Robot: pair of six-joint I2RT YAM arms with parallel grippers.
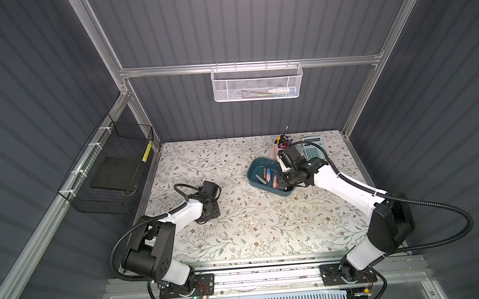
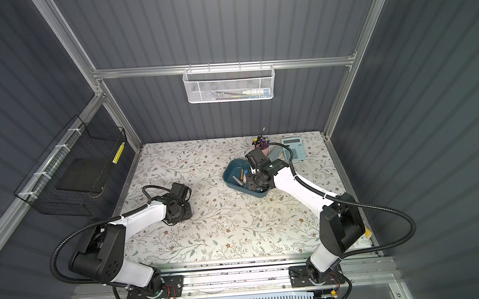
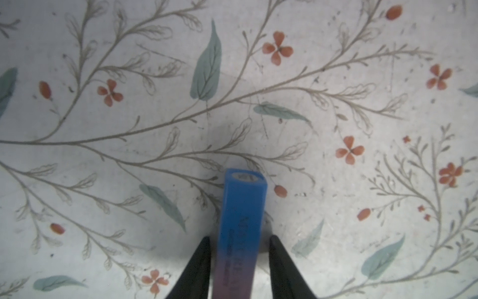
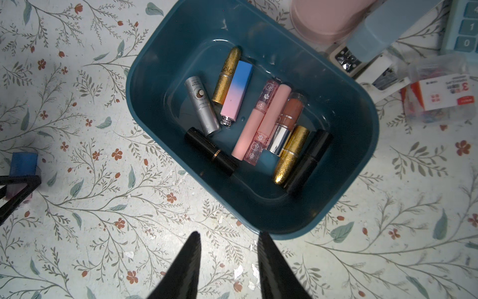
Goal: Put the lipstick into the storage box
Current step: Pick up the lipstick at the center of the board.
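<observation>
My left hand (image 3: 239, 239) brackets the blue-pink lipstick (image 3: 241, 207) on the desk (image 3: 336, 181), well apart from the storage box (image 4: 144, 103); whether it grips, I cannot tell. My right hand (image 4: 229, 234) hovers partly open, empty.

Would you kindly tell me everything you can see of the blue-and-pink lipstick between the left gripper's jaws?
The lipstick is a square-sided tube, smooth plastic by its look, blue at its free end fading to pink toward the left gripper. Dark print runs along one side; a round pale label sits on the blue end face. It sits between the two black jaws, over the flowered table. Whether the jaws press it, or whether it touches the table, cannot be told.
</observation>
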